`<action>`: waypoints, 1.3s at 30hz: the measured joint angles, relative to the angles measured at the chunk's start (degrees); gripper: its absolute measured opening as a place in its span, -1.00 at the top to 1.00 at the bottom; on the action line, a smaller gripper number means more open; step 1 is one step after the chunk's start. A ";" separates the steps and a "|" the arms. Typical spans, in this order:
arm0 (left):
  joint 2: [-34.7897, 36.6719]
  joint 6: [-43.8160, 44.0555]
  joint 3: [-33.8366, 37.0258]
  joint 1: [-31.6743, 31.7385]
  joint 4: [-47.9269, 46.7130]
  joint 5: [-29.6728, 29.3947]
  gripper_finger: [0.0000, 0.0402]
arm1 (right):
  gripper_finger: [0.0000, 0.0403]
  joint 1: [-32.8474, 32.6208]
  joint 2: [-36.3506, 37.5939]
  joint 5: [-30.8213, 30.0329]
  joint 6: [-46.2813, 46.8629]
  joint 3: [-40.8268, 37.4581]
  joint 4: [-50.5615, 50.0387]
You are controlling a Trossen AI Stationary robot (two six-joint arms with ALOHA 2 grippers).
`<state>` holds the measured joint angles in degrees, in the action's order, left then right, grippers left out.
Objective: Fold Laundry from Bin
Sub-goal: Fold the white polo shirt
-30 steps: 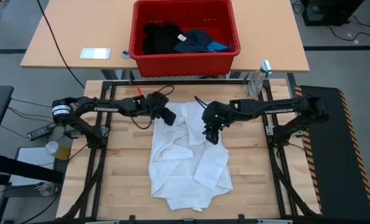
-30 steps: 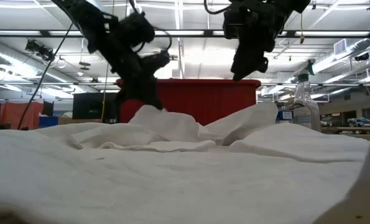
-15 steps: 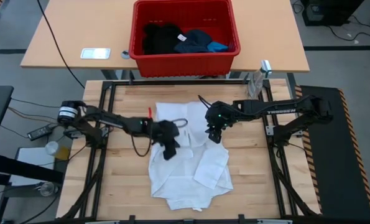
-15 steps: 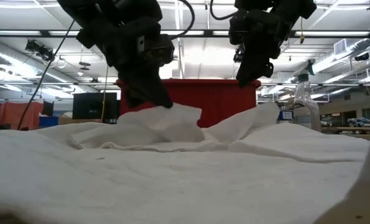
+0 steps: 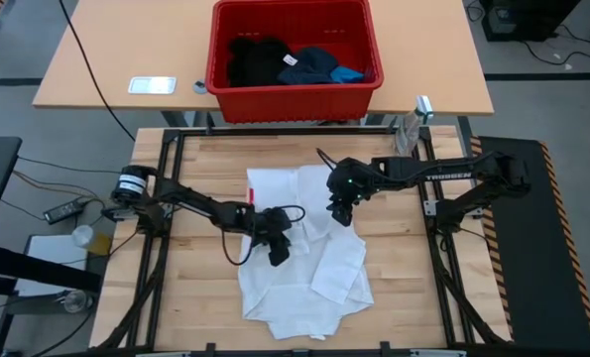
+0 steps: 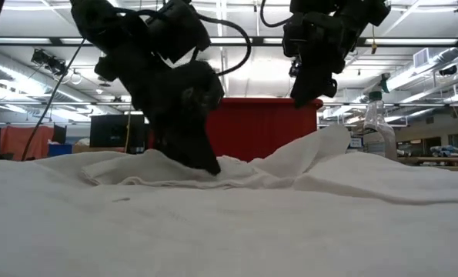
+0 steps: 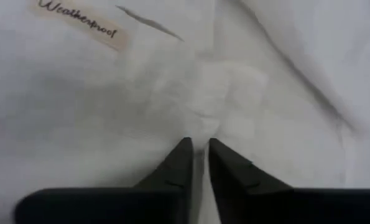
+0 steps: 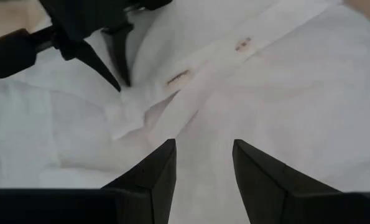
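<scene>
The large white garment (image 5: 309,263) lies spread and rumpled on the wooden table; a label (image 7: 79,25) shows on it. My left gripper (image 5: 278,253) is down on its middle left, with only a narrow gap between the fingers. My right gripper (image 5: 342,213) hangs open a little above the garment's far right part and touches nothing. The red bin (image 5: 293,87) stands on the tan table beyond, holding a black garment (image 5: 255,58), a navy one (image 5: 309,64) and a bright blue one (image 5: 349,72). My left gripper comes slanting down from the table's left, and its fingertips (image 7: 185,144) rest on the white garment near its middle. A small ridge of cloth (image 7: 200,127) stands right at the tips. Whether any of it is pinched, I cannot tell. The garment lies flat on the table.
A clear spray bottle (image 5: 411,129) stands at the table's far right corner. A small white device (image 5: 152,85) lies on the tan table left of the bin. Bare wood (image 5: 190,288) shows at the near left, and black frame rails (image 5: 156,258) run along both sides.
My left gripper has swung from the garment's far left corner toward the near edge and down onto the garment's middle. The peak of white cloth at the far left has sunk and now lies low on the garment.
</scene>
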<state>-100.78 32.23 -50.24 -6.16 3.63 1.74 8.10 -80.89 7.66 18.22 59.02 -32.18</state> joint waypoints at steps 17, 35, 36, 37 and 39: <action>22.10 -2.23 2.98 18.86 -12.08 10.71 0.11 | 0.17 18.07 0.77 7.53 -1.44 -2.32 2.65; 22.48 1.27 12.79 47.60 -9.02 15.95 -0.31 | -0.86 32.98 -4.81 13.11 3.76 -18.86 24.00; 21.27 1.60 12.79 47.67 -9.03 15.95 -0.37 | -0.90 33.00 -5.73 12.39 4.11 -18.69 23.96; 20.11 2.32 12.79 47.67 -9.42 15.98 -0.42 | -0.93 33.00 -6.72 12.00 4.42 -18.33 23.79; 17.78 3.47 12.85 47.63 -9.95 16.40 -0.50 | -0.95 33.35 -8.24 11.94 4.86 -17.30 23.52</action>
<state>-83.00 35.71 -37.39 41.47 -6.32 18.14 41.45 -89.13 19.59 23.08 41.72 -8.67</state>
